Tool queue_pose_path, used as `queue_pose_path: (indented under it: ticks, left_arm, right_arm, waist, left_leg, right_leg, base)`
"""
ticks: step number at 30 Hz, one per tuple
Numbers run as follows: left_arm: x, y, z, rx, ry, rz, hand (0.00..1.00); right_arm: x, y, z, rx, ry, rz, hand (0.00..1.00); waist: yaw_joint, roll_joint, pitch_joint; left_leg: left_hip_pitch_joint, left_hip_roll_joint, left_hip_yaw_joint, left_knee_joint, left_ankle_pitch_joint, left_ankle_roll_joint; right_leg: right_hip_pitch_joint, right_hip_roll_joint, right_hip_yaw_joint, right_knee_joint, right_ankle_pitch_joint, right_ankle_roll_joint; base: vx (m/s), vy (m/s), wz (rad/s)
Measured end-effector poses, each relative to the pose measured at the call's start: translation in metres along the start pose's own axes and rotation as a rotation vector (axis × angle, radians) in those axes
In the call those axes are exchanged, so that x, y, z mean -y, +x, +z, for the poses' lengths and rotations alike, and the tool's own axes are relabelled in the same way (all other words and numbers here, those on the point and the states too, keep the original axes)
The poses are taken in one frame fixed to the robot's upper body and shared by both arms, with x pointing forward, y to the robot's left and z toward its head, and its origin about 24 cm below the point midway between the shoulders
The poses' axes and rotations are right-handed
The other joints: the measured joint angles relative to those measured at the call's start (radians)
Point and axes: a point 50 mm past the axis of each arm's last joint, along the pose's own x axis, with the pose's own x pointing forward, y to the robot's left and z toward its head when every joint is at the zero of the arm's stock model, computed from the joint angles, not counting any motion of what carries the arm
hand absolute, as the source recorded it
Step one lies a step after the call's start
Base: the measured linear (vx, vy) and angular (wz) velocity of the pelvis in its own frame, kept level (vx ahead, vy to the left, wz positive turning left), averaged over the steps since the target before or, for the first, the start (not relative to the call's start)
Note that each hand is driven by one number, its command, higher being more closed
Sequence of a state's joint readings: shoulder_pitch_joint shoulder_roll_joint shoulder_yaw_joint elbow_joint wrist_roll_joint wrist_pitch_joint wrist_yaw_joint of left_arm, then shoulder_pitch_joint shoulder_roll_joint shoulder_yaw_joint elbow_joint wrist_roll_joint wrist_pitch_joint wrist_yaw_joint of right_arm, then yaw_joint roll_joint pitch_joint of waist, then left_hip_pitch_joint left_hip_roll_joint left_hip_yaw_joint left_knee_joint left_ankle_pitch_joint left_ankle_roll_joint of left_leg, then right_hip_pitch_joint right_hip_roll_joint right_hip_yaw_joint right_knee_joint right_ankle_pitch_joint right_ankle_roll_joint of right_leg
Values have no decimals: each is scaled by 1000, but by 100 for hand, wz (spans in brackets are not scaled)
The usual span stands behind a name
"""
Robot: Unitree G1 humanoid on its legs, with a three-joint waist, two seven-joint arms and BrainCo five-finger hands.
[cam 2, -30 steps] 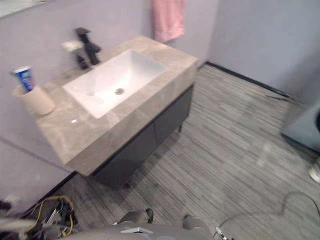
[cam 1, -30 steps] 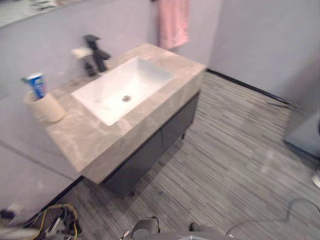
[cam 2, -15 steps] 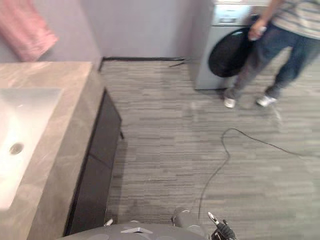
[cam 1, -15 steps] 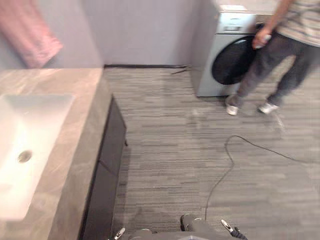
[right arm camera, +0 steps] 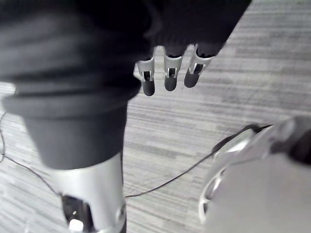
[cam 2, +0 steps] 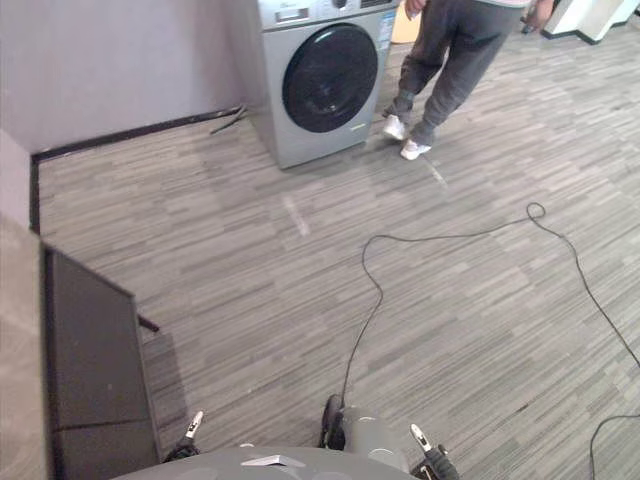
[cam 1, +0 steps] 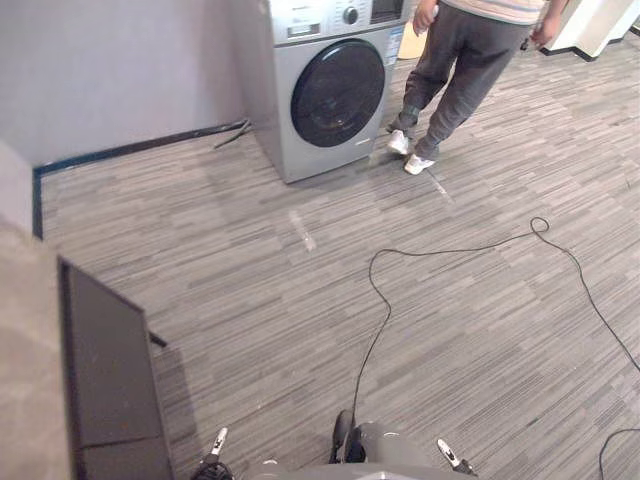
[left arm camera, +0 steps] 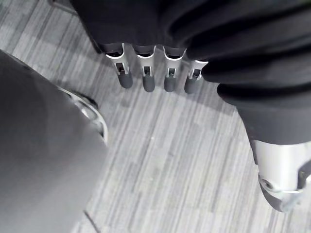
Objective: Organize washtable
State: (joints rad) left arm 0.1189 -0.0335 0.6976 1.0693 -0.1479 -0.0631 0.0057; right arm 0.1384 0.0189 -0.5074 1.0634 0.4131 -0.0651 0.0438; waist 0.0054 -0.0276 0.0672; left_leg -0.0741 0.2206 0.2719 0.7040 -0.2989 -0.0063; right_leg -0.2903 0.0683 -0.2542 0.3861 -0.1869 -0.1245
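Note:
The washtable's grey stone top [cam 1: 22, 350] and dark cabinet front [cam 1: 105, 380] fill the lower left corner of the eye views. My left hand [left arm camera: 148, 80] hangs over the striped floor in the left wrist view, its fingers straight and holding nothing. My right hand [right arm camera: 167, 77] hangs the same way in the right wrist view, fingers straight and empty above the floor.
A silver washing machine [cam 1: 330, 85] with a dark round door stands against the far wall. A person [cam 1: 455, 60] in dark trousers and white shoes walks beside it. Grey striped floor [cam 1: 300, 300] lies between the washtable and the machine.
The camera has swung right, away from the washtable. The sink, tap, cup and pink towel have left the picture; the washing machine and the person are now near the top centre.

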Motion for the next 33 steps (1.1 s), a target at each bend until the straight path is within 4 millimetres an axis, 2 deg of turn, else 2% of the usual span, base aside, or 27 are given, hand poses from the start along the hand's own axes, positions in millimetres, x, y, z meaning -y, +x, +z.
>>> queue_pose_path:
  ticks: [1, 2, 4, 5, 7, 9, 10, 11, 12, 13, 14, 15, 17, 18, 20, 21, 22, 23, 24, 26, 27, 28, 29, 30, 31, 32, 33]
  left_arm:
    - [-8, -3, -10, -23, -4, 19, 0]
    - [-11, -5, -14, -34, 2, 23, 0]
    - [-15, -7, -23, -61, -93, 29, 0]
    - [-20, -8, -29, -94, -169, 38, 0]
    - [-23, -10, -36, -125, -158, 40, 0]
    - [-30, -12, -40, -148, -92, 46, 0]
    - [-28, -11, -39, -150, -69, 36, 0]
    - [-26, -10, -38, -152, -37, 28, 0]
    - [-27, -10, -37, -151, -8, 28, 0]
    - [-29, -10, -36, -146, 23, 29, 0]
    - [-31, -8, -31, -131, 46, 32, 0]
    - [-30, -7, -27, -121, 55, 31, 0]
    - [-29, -4, -16, -83, 103, 20, 0]
    - [-27, -2, -10, -73, 177, 3, 0]
    - [-18, 1, -3, -56, 241, -31, 0]
    - [-7, 3, 5, -22, 277, -60, 0]
    - [6, 5, 16, 16, 287, -87, 0]
    - [13, 6, 22, 38, 282, -101, 0]
    - [27, 8, 34, 85, 277, -131, 0]
    - [47, 8, 46, 130, 270, -177, 0]
    - [56, 7, 46, 139, 285, -203, 0]
    - [57, 6, 38, 121, 285, -209, 0]
    - [58, 4, 30, 103, 280, -214, 0]
    - [62, 2, 20, 82, 265, -223, 0]
    - [61, 0, 12, 63, 246, -220, 0]
    - [58, -1, 8, 52, 203, -204, 0]
    - [51, -2, 4, 40, 178, -185, 0]
  right_arm:
    - [-2, 0, 5, 18, -33, 18, 0]
    - [-4, 0, 7, 32, -42, 25, 0]
    - [-8, 1, 12, 54, -43, 35, 0]
    - [-11, 2, 10, 39, -52, 42, 0]
    - [-16, 5, 6, 2, -79, 49, 0]
    - [-20, 6, 6, -14, -88, 52, 0]
    - [-16, 6, 4, -21, -87, 43, 0]
    - [-11, 5, 1, -35, -89, 26, 0]
    - [-4, 4, -3, -54, -91, 8, 0]
    - [7, 0, -12, -81, -89, -19, 0]
    - [11, -1, -15, -92, -71, -34, 0]
    - [11, -1, -16, -97, -59, -38, 0]
    - [10, -1, -18, -114, -53, -42, 0]
    - [11, 0, -16, -108, -51, -42, 0]
    - [14, -1, -13, -96, -62, -39, 0]
    - [17, -1, -9, -77, -83, -38, 0]
    - [17, -1, -6, -59, -105, -32, 0]
    - [17, -1, -7, -58, -102, -31, 0]
    - [19, -2, -5, -44, -101, -34, 0]
    - [25, -5, -13, -64, -93, -49, 0]
    - [33, -8, -20, -92, -96, -71, 0]
    - [39, -10, -22, -94, -83, -88, 0]
    - [43, -12, -24, -100, -94, -99, 0]
    - [45, -13, -23, -101, -91, -103, 0]
    - [47, -12, -19, -90, -105, -103, 0]
    - [45, -10, -10, -56, -120, -90, 0]
    - [38, -7, 3, -19, -156, -58, 0]
  waist:
    - [29, 22, -3]
    - [46, 24, -9]
    - [67, 34, -15]
    - [68, 14, -12]
    - [73, 4, -11]
    - [83, 2, -5]
    - [84, -1, 2]
    - [84, 14, -3]
    - [85, -1, -7]
    - [86, -3, -34]
    - [83, -19, -55]
    - [82, -28, -54]
    - [67, -45, -44]
    - [30, -45, -33]
    - [8, -35, -23]
    - [2, -18, -17]
    - [0, 0, -6]
    - [-3, 5, -7]
    - [-11, 7, 4]
    - [-38, 1, 5]
    - [-61, 1, 4]
    - [-73, 24, -9]
    - [-76, 23, -8]
    - [-76, 37, -12]
    - [-72, 54, -10]
    - [-50, 83, -6]
    - [-27, 96, 7]
  left_leg:
    - [-80, 11, -97, 211, 124, 96]
    - [-114, 5, -148, 293, 169, 80]
    - [-224, -79, -297, 459, 103, 19]
    - [-283, -150, -335, 445, 49, -11]
    - [-343, -202, -325, 338, -13, -15]
    - [-436, -223, -334, 92, -20, -24]
    - [-456, -228, -362, -114, 29, -56]
    - [-466, -227, -375, -278, 109, -69]
    - [-473, -227, -361, -318, 179, -72]
    - [-467, -232, -328, -295, 239, -57]
    - [-461, -254, -281, -246, 200, 6]
    - [-445, -261, -258, -234, 172, 21]
    - [-354, -280, -213, -232, 103, 60]
    - [-239, -303, -224, -262, 79, 79]
    - [-111, -305, -229, -314, 69, 95]
    - [-9, -291, -226, -387, 65, 100]
    - [95, -267, -219, -473, 57, 95]
    - [124, -256, -217, -496, 45, 95]
    - [183, -237, -216, -548, 18, 94]
    - [250, -227, -228, -592, -41, 90]
    - [301, -225, -234, -610, -72, 75]
    - [320, -211, -235, -596, -75, 63]
    - [299, -214, -265, -498, -76, 64]
    - [231, -200, -312, -250, -71, 51]
    - [188, -190, -319, -120, -36, 10]
    - [99, -182, -333, 91, 96, -28]
    - [15, -172, -330, 295, 307, -73]
  right_leg:
    - [40, 56, 60, -5, -16, -25]
    - [58, 77, 99, -7, -24, -37]
    - [125, 141, 220, -31, -50, -75]
    - [169, 151, 291, -61, -52, -77]
    - [229, 155, 398, -87, -49, -66]
    - [304, 149, 512, -137, -61, -50]
    - [354, 135, 560, -172, -76, -55]
    - [400, 119, 603, -187, -106, -53]
    - [431, 94, 623, -188, -139, -39]
    - [446, 64, 629, -170, -164, -7]
    - [418, 37, 622, -58, -191, 45]
    - [393, 29, 612, 31, -189, 67]
    - [303, 21, 557, 327, -82, 256]
    - [240, -2, 496, 557, 69, 362]
    - [173, -51, 379, 705, 20, 268]
    - [103, -78, 308, 733, -32, 191]
    - [32, -72, 261, 685, -81, 147]
    - [-13, -70, 246, 654, -94, 147]
    - [-94, -57, 201, 509, -98, 152]
    - [-144, -72, 139, 174, -30, 172]
    - [-162, -82, 90, -19, 88, 149]
    - [-162, -71, 75, -15, 116, 124]
    - [-152, -70, 76, 15, 142, 80]
    - [-120, -60, 68, 37, 145, 40]
    - [-94, -41, 69, 38, 123, 31]
    - [-51, -7, 84, 37, 79, 20]
    - [27, 34, 119, 11, 33, 7]
  base:
    - [-125, -459, -176]
    - [-164, -422, -206]
    - [-166, -306, -179]
    - [-116, -119, -158]
    - [-126, 10, -167]
    - [-249, 103, -154]
    - [-193, 161, -107]
    - [-75, 176, -105]
    - [275, 112, -85]
    - [619, 13, -77]
    - [682, -43, -67]
    - [687, -86, -69]
    - [521, -83, -52]
    - [418, -83, -28]
    - [272, -84, -25]
    - [62, -83, -46]
    - [-28, -57, -46]
    - [-224, -24, -36]
    - [-323, 6, -5]
    - [-284, -26, 23]
    - [6, -120, 40]
    - [265, -226, 43]
    - [520, -377, 28]
    - [516, -389, 4]
    - [440, -430, -32]
    - [332, -346, -75]
    - [275, -320, -79]
